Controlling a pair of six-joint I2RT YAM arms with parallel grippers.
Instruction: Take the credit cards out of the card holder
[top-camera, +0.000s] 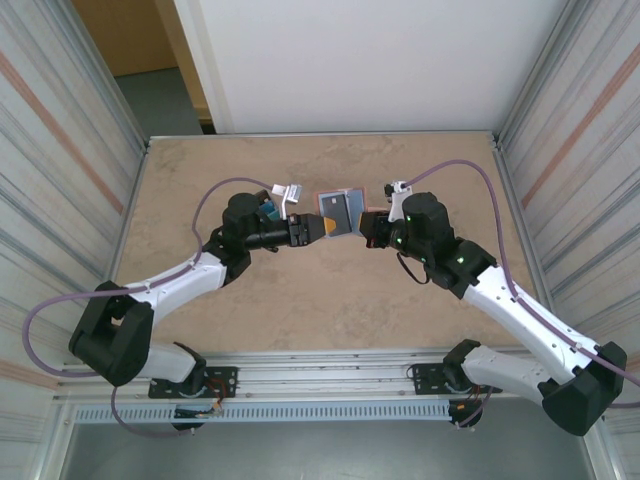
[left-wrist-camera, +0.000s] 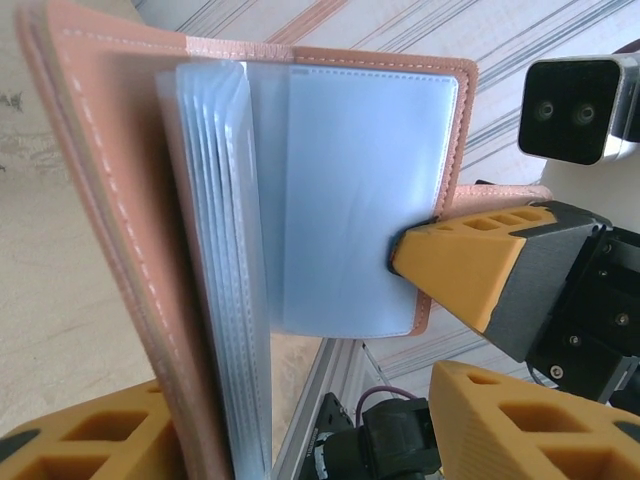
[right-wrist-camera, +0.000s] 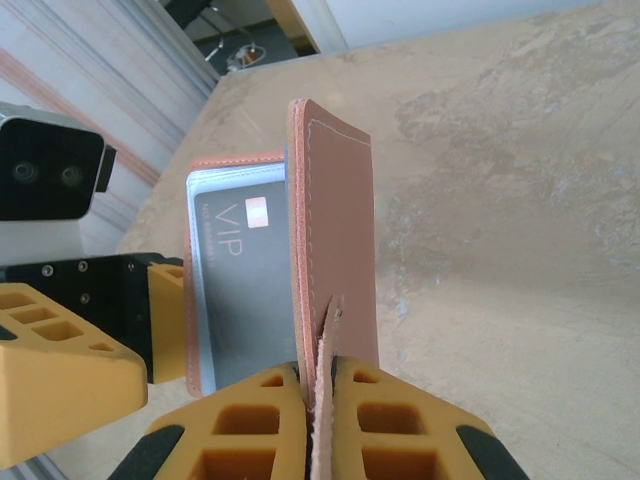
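The salmon-pink card holder (top-camera: 338, 212) hangs open above the table between my two grippers. My right gripper (right-wrist-camera: 322, 372) is shut on its snap tab and right cover (right-wrist-camera: 340, 230). One grey credit card marked VIP (right-wrist-camera: 245, 295) sits in a clear pocket on the inside. In the left wrist view the card holder (left-wrist-camera: 100, 200) shows a fan of blue-grey sleeves (left-wrist-camera: 230, 250), and my left gripper (left-wrist-camera: 290, 405) stands open around its lower edge, the cover close to the left finger. The right gripper's orange fingertip (left-wrist-camera: 465, 262) pinches the far cover.
Something teal (top-camera: 270, 210) lies on the table just behind the left wrist, partly hidden by the arm. The tan tabletop (top-camera: 330, 300) is bordered by metal rails and corrugated side walls (top-camera: 60, 150). The left arm's wrist camera (right-wrist-camera: 50, 160) sits close to the card holder.
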